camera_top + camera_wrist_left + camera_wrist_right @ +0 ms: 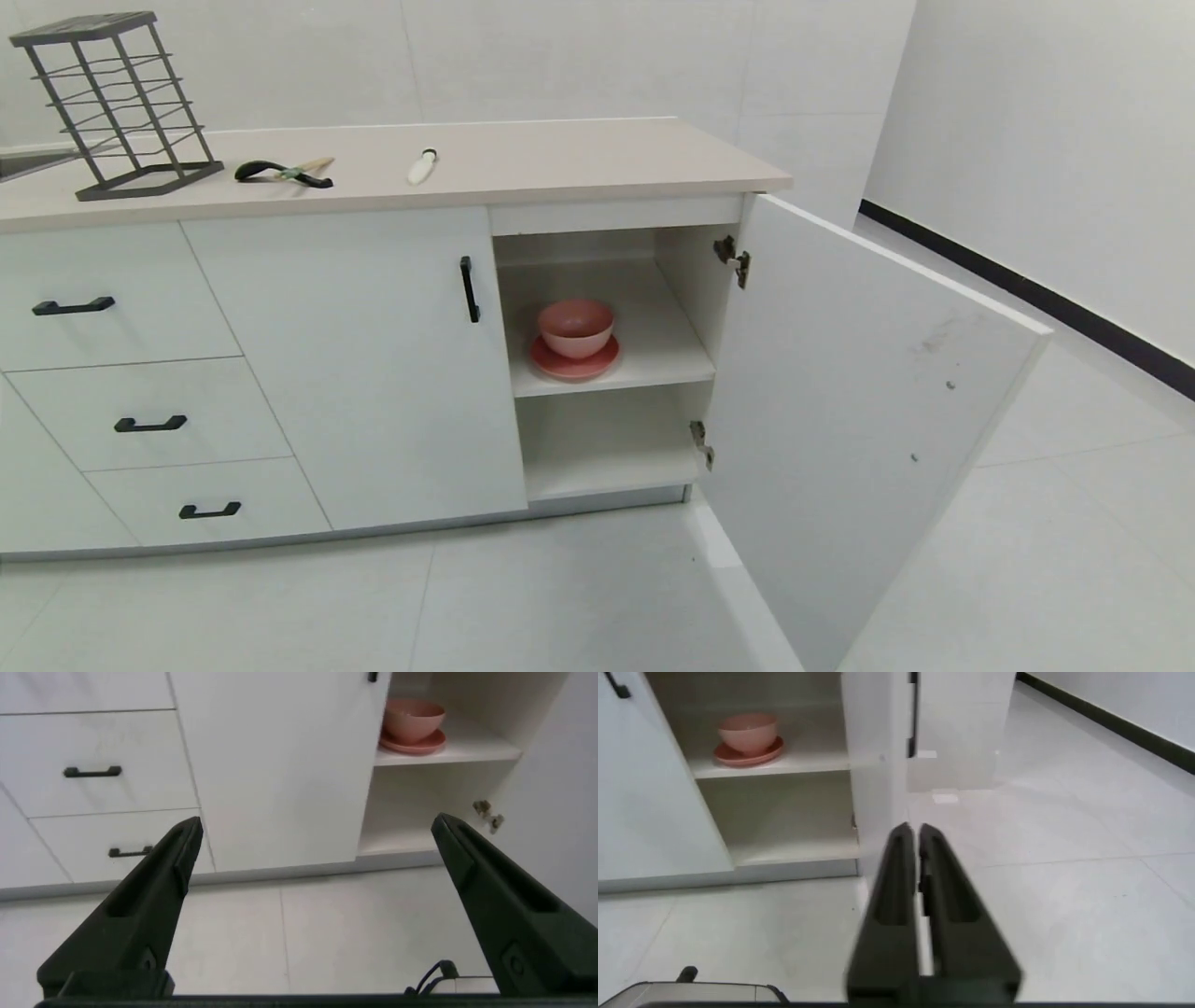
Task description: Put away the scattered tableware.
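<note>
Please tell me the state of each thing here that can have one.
White hinged cabinet door on the right: swung wide open.
White cabinet door with black handle: closed.
Three white drawers: all closed.
Pink round bowl: upright, on the pink plate, upper shelf.
Left pincer: open, empty.
Right pincer: shut, empty.
Dark wire rack: upright on the beige countertop.

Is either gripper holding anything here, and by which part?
Nothing is held. The left gripper is open and empty; the right gripper has jaws shut on nothing.
</note>
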Tool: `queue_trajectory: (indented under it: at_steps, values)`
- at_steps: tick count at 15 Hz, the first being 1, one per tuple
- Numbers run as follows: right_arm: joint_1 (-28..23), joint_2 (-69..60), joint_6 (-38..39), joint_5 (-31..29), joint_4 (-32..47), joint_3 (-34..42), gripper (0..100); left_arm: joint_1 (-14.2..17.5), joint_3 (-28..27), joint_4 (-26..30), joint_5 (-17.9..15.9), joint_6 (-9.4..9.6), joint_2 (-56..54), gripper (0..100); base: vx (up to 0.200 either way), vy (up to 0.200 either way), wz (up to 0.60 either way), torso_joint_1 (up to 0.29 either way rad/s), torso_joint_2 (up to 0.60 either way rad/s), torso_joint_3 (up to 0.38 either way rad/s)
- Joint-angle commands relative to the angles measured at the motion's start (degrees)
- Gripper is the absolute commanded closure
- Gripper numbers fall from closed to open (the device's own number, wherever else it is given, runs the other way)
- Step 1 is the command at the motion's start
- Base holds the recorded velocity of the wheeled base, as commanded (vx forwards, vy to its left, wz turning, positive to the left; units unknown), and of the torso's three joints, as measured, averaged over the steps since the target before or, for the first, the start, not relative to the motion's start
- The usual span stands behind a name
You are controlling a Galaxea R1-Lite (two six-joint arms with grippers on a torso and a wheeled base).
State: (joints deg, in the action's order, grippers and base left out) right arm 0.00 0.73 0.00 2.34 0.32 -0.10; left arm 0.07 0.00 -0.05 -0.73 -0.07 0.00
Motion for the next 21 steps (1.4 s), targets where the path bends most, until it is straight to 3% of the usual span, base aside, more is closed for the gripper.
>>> queue_trajectory:
  at_steps: [1,5,7,10,11,13,15,17,21]
  values:
    - [0.0,0.2,0.0,0.0,0.0,0.0,100,0.0,0.0,0.0,-0.1,-0.10,0.1,0,0.000,-0.200,0.00,0.002,0.00,0.002]
    - [0.1,0.2,0.3,0.1,-0.2,0.0,100,0.0,0.0,0.0,0.0,-0.10,0.1,0,0.000,-0.150,0.00,0.002,0.00,0.003]
    - [-1.0,2.3,1.1,0.9,-11.5,-5.5,100,0.0,0.0,0.0,0.0,-0.01,0.1,0,0.000,0.000,0.00,0.000,0.00,0.000]
    - [-0.8,18.3,-0.6,8.7,-12.5,-14.7,100,0.0,0.0,0.0,0.0,-0.01,0.1,0,0.000,0.000,0.00,0.000,0.00,0.000]
    - [0.6,29.4,-2.1,12.5,-12.6,-17.5,100,0.0,0.0,0.0,0.0,-0.01,0.1,0,0.000,0.000,0.00,0.000,0.00,0.000]
    - [2.4,43.0,-3.3,13.6,-13.1,-21.7,100,0.0,0.0,0.0,0.0,-0.10,0.1,0,0.000,0.000,0.00,0.000,0.00,0.000]
    - [4.9,54.1,-3.4,13.5,-19.8,-22.1,100,0.0,0.0,0.0,0.1,-0.10,0.1,0,0.000,0.000,0.00,0.000,0.00,0.000]
    - [5.3,61.2,-4.3,13.7,-27.0,-20.9,100,0.0,0.0,-0.1,0.4,-1.16,0.1,0,0.000,-0.200,0.00,-0.002,0.00,0.002]
    - [5.3,74.2,-5.6,16.3,-38.6,-20.8,100,0.0,0.0,-0.1,0.3,-1.33,0.1,0,0.000,0.000,0.00,0.000,0.00,0.000]
